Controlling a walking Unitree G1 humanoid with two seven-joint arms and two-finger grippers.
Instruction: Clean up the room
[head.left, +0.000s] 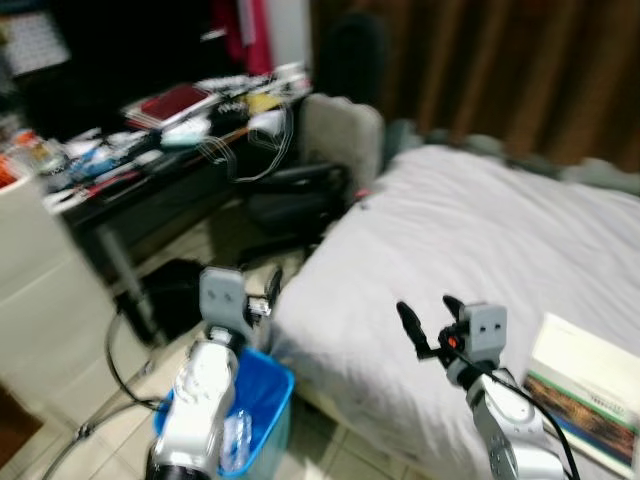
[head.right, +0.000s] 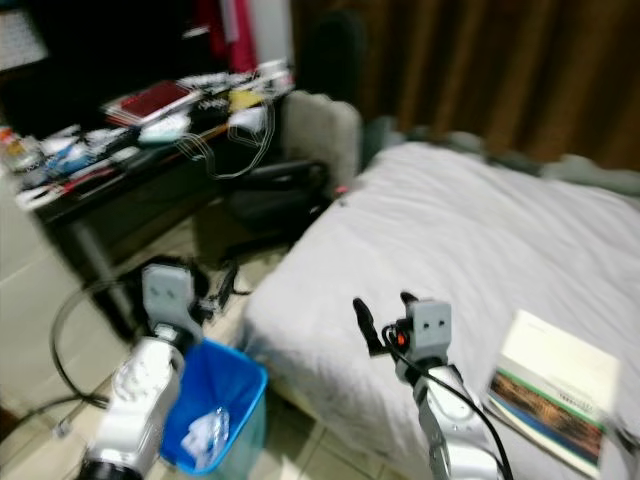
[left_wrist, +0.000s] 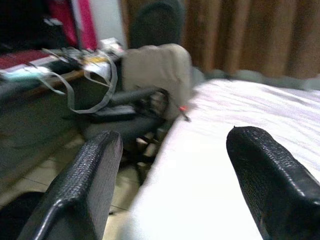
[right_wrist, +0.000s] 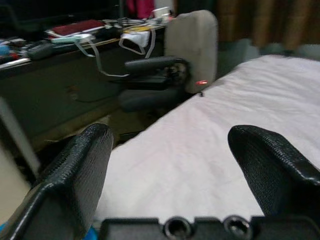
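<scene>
Both grippers raised at the bed edge, fingers spread, nothing held.

Left gripper (head.left: 268, 292) sits lower left above the blue bin (head.left: 268, 398); right gripper (head.left: 428, 320) hovers lower centre over the white bed (head.left: 480, 230). A book (head.left: 585, 390) lies lower right; the cluttered desk (head.left: 150, 130) and office chair (head.left: 320, 165) occupy the upper left.

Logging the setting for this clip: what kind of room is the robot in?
Most likely a bedroom that doubles as a study: a bed with a pale sheet, a cluttered dark desk with an office chair beside it, brown curtains behind, and a blue bin on the tiled floor.
</scene>
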